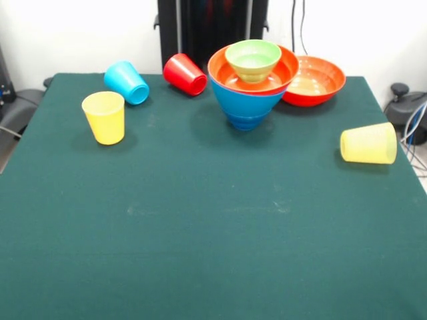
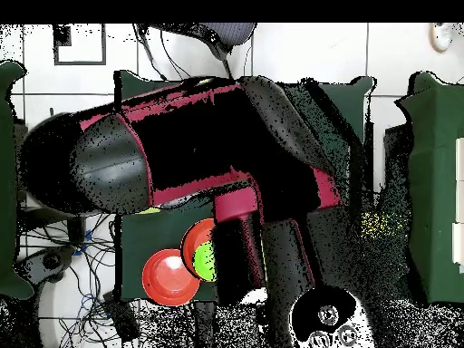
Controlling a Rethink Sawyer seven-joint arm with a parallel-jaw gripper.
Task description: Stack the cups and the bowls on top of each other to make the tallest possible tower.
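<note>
The tower [image 1: 248, 83] stands at the far middle of the table: a big blue bowl [image 1: 245, 107] holds a wide orange-red bowl [image 1: 220, 70], and a small green bowl [image 1: 253, 60] sits in that. A second orange-red bowl [image 1: 313, 80] stands beside it on the right, touching or nearly so. An opaque yellow cup [image 1: 103, 117] stands upright at the left. A light blue cup [image 1: 127, 82], a red cup [image 1: 185, 74] and a pale yellow ribbed cup [image 1: 368, 143] lie on their sides. In the overhead view the lone orange-red bowl [image 2: 168, 276] and the tower's green bowl [image 2: 205, 260] show. No gripper shows. The blue bowl is out of view there.
The dark green table [image 1: 200, 233] spans the front view. The robot's black pedestal [image 1: 210, 27] stands behind the tower. In the overhead view the red and black arm [image 2: 199, 145] hangs high and hides most of the table.
</note>
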